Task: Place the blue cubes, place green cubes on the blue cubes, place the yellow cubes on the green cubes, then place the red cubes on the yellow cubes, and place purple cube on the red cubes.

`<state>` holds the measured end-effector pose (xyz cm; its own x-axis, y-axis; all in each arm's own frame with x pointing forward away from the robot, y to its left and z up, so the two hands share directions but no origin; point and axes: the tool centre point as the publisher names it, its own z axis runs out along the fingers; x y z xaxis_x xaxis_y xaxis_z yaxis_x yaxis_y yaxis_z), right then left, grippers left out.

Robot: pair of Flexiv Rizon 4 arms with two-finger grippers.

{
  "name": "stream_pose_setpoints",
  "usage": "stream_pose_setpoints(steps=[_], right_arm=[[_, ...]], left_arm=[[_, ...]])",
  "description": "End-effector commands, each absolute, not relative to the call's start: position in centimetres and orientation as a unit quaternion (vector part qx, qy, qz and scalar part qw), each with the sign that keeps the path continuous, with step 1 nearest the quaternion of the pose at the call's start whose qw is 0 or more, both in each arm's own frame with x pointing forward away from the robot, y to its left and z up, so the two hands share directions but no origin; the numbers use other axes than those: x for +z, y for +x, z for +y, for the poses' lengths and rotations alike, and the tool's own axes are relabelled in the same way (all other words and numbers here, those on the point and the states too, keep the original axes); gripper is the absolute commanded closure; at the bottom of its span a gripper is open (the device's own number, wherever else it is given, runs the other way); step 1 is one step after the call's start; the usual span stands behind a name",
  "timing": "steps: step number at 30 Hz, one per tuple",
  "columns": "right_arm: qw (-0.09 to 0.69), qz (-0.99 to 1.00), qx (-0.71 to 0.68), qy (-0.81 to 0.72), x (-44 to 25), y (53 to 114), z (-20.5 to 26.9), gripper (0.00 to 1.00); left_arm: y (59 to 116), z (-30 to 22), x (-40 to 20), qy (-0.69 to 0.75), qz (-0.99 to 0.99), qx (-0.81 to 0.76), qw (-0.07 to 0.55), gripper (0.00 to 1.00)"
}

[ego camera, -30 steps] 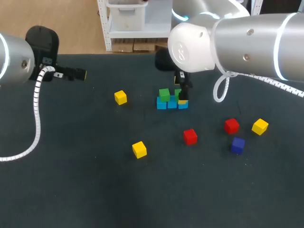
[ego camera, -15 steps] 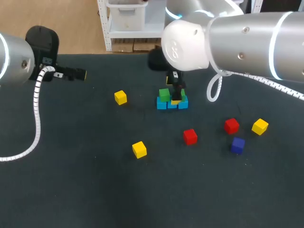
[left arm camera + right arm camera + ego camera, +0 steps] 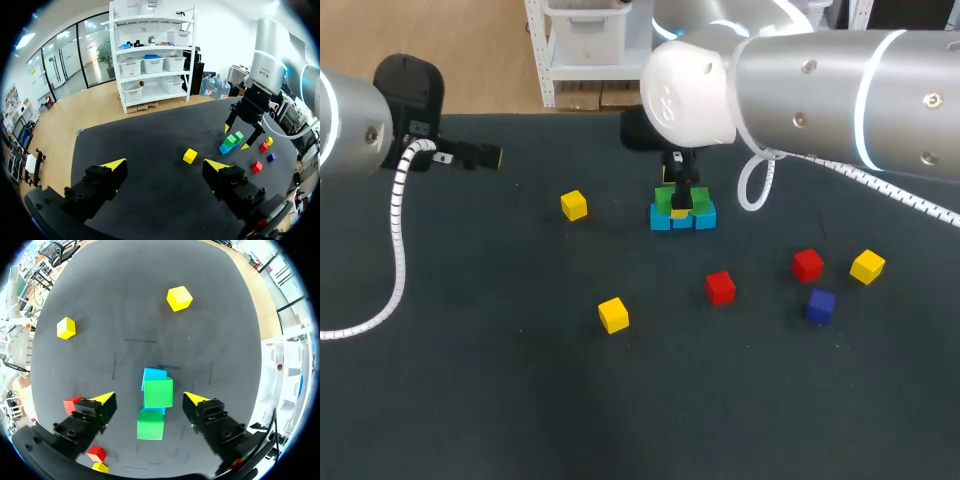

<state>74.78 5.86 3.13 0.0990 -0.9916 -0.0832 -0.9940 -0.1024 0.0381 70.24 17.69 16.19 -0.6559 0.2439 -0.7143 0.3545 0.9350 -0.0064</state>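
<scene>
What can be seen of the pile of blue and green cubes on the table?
The pile stands on the dark table: a row of light blue cubes with two green cubes on top, side by side. All look solid and matte. The right pincer hangs open over it, one finger at each side of the green cubes, apart from them.

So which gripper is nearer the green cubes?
Right. The right gripper hangs directly over the green cubes, its open fingers apart on either side without touching them. The left gripper sits open far off, near the table's back left edge.
</scene>
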Motion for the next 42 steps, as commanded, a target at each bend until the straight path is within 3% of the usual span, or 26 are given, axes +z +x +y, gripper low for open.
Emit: stream_pose_setpoints(steps=[1, 2, 7, 22, 28, 31, 33, 36, 42], right_arm=[[0.011, 0.668, 0.047, -0.742, 3.11, 74.99, 5.92, 0.29], [0.011, 0.668, 0.047, -0.742, 3.11, 74.98, 5.91, 0.35], [0.01, 0.669, 0.047, -0.742, 3.12, 74.89, 5.79, 0.5], [0.011, 0.668, 0.049, -0.742, 2.95, 74.55, 5.6, 0.54], [0.011, 0.67, 0.051, -0.741, 2.84, 74.49, 5.62, 0.51], [0.01, 0.67, 0.05, -0.74, 2.76, 74.48, 5.64, 0.54], [0.01, 0.671, 0.051, -0.74, 2.73, 74.47, 5.66, 0.47], [0.013, 0.673, 0.049, -0.738, 2.68, 74.5, 5.7, 0.02], [0.022, 0.677, 0.044, -0.734, 2.82, 74.62, 5.77, 0.0]], left_arm=[[70.27, 17.81, 16.21, 0.166, 0.907, -0.075, 0.38, 0.0], [70.27, 17.81, 16.21, 0.166, 0.907, -0.075, 0.38, 0.0], [70.27, 17.81, 16.21, 0.166, 0.907, -0.075, 0.38, 0.0], [70.27, 17.81, 16.21, 0.166, 0.907, -0.075, 0.38, 0.0], [70.27, 17.81, 16.21, 0.166, 0.907, -0.075, 0.38, 0.0], [70.27, 17.81, 16.21, 0.166, 0.907, -0.075, 0.38, 0.0], [70.27, 17.81, 16.21, 0.166, 0.907, -0.075, 0.38, 0.0], [70.27, 17.81, 16.21, 0.166, 0.907, -0.075, 0.38, 0.0], [70.27, 17.81, 16.21, 0.166, 0.907, -0.075, 0.38, 0.0]])
